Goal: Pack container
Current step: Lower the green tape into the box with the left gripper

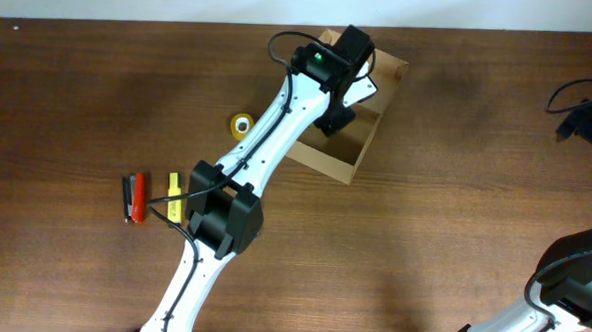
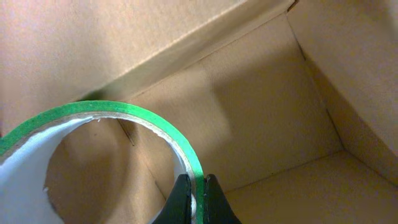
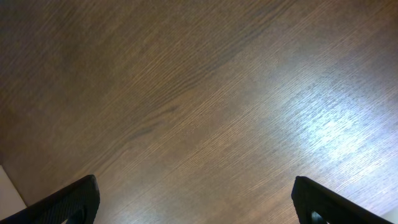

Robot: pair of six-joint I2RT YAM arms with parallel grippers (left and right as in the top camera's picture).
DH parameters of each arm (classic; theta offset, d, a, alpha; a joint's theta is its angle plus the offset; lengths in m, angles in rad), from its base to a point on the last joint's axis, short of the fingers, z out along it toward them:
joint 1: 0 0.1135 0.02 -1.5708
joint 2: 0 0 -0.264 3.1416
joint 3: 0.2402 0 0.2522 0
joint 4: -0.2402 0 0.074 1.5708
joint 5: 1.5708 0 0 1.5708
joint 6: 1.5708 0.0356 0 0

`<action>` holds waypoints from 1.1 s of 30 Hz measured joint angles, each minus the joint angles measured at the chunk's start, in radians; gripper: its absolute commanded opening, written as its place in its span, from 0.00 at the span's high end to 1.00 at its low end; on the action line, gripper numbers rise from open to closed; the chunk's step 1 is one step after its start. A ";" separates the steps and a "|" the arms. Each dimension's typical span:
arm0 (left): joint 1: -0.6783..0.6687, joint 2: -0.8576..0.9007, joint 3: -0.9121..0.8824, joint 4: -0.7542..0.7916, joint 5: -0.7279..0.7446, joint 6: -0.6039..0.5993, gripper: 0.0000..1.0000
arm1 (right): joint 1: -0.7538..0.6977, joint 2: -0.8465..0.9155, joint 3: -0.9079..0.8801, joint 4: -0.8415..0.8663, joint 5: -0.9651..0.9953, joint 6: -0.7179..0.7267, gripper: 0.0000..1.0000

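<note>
nearest the robot's side of the table, a red pen and a yellow marker lie side by side, a little apart, just beside the left arm's elbow. farther out, a yellow tape roll lies flat on the wood, next to the left forearm and near the container. the container sits at the far edge of the table, turned at an angle with its open top up, and its flap lid is raised on the far side.

the left end effector reaches down inside the container. its fingers are pinched on the thin wall of a green tape roll, which hangs above the bare cardboard floor near an inner corner.

off to the right, the right end effector hovers over bare table, its two fingers spread wide apart.
</note>
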 measured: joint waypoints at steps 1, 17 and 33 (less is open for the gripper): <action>0.000 -0.001 0.002 0.000 0.000 0.000 0.98 | 0.000 0.000 0.000 0.000 0.000 0.000 0.01; -0.027 -0.084 0.023 -0.001 -0.026 0.000 0.98 | 0.000 0.000 0.000 0.000 -0.003 0.000 0.01; -0.061 -0.084 0.023 -0.001 -0.031 -0.098 0.98 | 0.000 0.000 0.000 0.000 -0.003 0.000 0.01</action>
